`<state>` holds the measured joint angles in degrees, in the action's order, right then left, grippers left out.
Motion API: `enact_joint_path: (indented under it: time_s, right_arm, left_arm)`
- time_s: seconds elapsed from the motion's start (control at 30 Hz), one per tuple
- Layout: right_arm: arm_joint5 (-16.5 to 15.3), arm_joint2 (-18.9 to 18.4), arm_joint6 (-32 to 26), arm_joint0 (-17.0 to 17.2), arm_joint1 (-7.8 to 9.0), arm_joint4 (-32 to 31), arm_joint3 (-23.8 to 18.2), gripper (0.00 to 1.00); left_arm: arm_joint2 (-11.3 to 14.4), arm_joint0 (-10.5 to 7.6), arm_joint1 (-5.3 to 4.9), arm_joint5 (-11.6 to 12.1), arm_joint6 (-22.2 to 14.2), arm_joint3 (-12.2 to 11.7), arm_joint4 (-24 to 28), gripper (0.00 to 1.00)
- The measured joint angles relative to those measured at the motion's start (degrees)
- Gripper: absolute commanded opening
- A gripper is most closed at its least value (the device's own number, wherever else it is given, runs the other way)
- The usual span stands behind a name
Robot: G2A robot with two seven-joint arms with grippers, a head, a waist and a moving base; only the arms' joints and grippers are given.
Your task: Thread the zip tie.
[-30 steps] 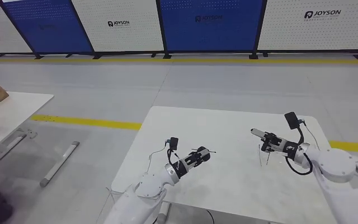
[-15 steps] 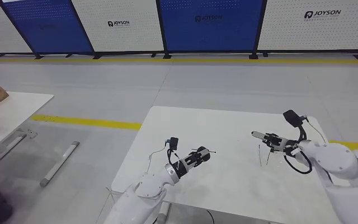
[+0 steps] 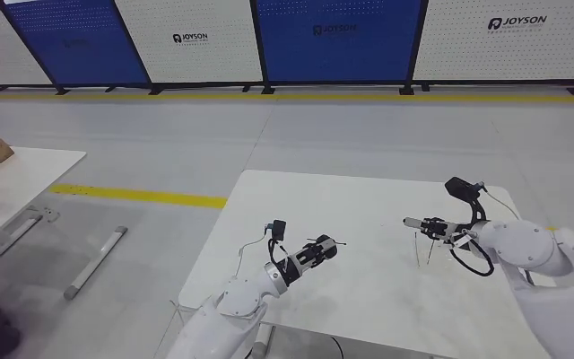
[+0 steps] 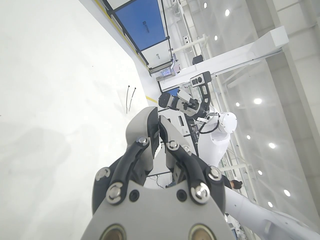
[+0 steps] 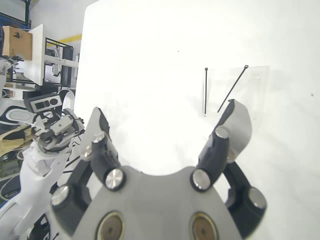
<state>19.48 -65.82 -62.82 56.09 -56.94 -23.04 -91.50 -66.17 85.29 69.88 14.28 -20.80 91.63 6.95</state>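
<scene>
Two zip ties point(image 5: 205, 91) lay flat on white counter point(image 5: 150, 38), near each other, not touching, right claw point(image 5: 166, 108) released, just beside them, left claw point(image 4: 158, 118) clenched, well apart from them

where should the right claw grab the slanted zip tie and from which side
Probably the strap of the slanted zip tie, a bit headward of its middle, from straight above with the open right claw closing across it. It lies flat on the table, so no side gives a way under, and the straight zip tie lies farthest from it toward the heads.
</scene>
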Motion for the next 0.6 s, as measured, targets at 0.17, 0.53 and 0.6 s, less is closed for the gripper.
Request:
enact_joint_path:
  time_s: [0.17,0.53,0.6]
  right_arm:
    - [0.00,0.00,0.00,0.00,0.00,0.00,0.00,1.00]
    - [0.00,0.00,0.00,0.00,0.00,0.00,0.00,1.00]
    - [0.00,0.00,0.00,0.00,0.00,0.00,0.00,1.00]
  left_arm:
    - [-0.05,0.26,-0.04,0.55,-0.42,0.85,0.71,0.00]
    - [-10.09,11.48,-1.80,5.19,-6.77,20.59,5.71,0.00]
    - [-11.64,14.01,-1.87,5.19,-7.68,24.30,4.50,0.00]
